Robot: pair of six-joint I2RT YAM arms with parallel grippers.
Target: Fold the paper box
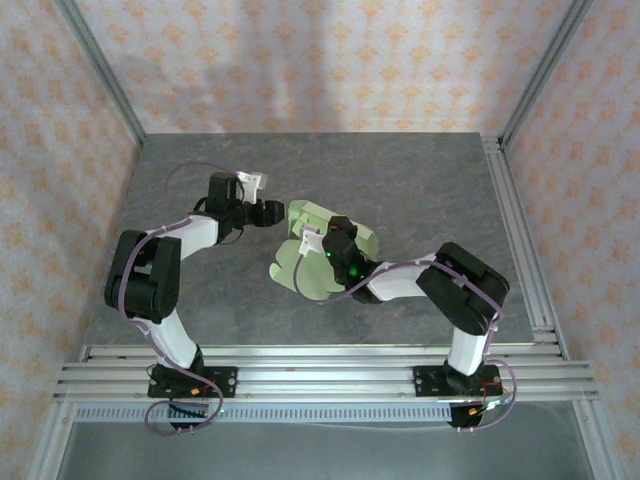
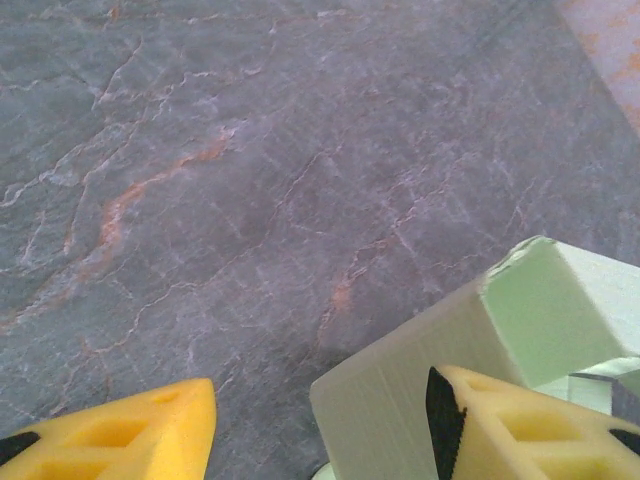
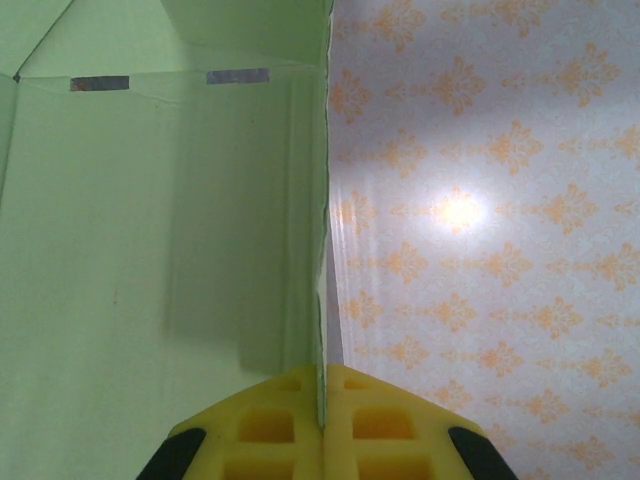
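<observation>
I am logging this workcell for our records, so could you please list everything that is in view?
paper box: one, pale yellow-green card, partly folded with flaps raised, at the middle of the table between the two grippers
table: one, grey with a veined stone pattern, under the card and the arms
walls: three, pale with an orange floral print, at the far side and both flanks
rails: one set, silver metal, along the near edge, carrying the arm bases
left arm: one, black and white, near left
right arm: one, black and white, near right
left gripper: one, yellow fingers, open, at the card's far left corner
right gripper: one, yellow fingers, shut on a card edge
</observation>
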